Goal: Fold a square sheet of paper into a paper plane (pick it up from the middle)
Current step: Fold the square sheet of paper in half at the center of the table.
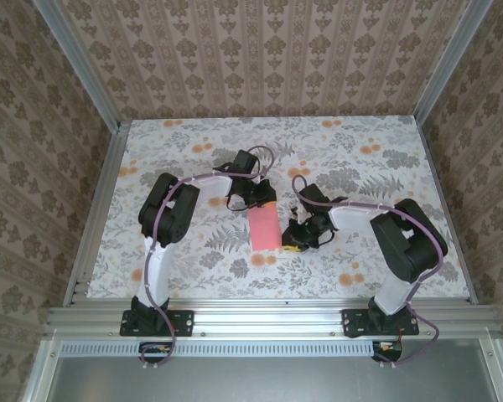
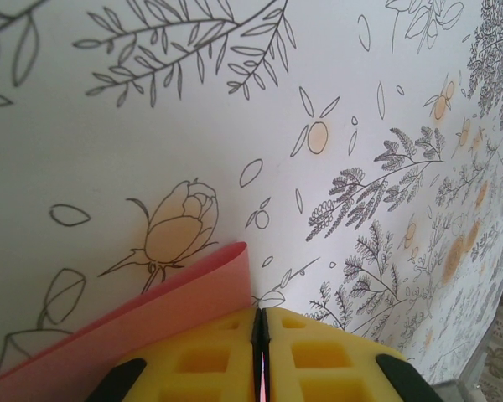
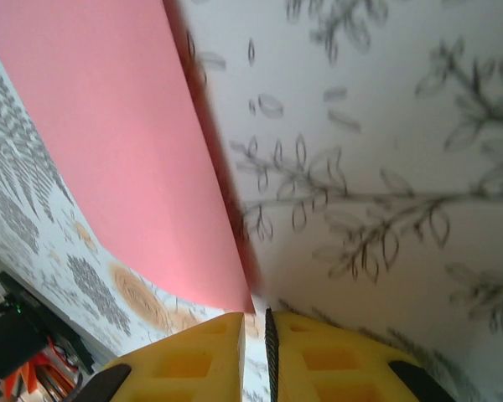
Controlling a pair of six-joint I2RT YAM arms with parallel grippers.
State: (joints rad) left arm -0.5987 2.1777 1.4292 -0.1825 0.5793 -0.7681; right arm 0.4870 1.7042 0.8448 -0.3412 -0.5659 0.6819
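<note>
Table (image 1: pixel 377 172) with floral-print top; pink-red paper sheet (image 1: pixel 264 228) resting near middle, one end lifted

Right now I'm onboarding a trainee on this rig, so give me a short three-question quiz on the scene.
1. True or false: the pink paper is crumpled into a ball.
2. The left gripper is: A) wide open, B) shut on the paper, C) holding a cup.
3. Fill in: the tablecloth is printed with ____.
Key: 1 false; 2 B; 3 flowers and leaves.
</note>
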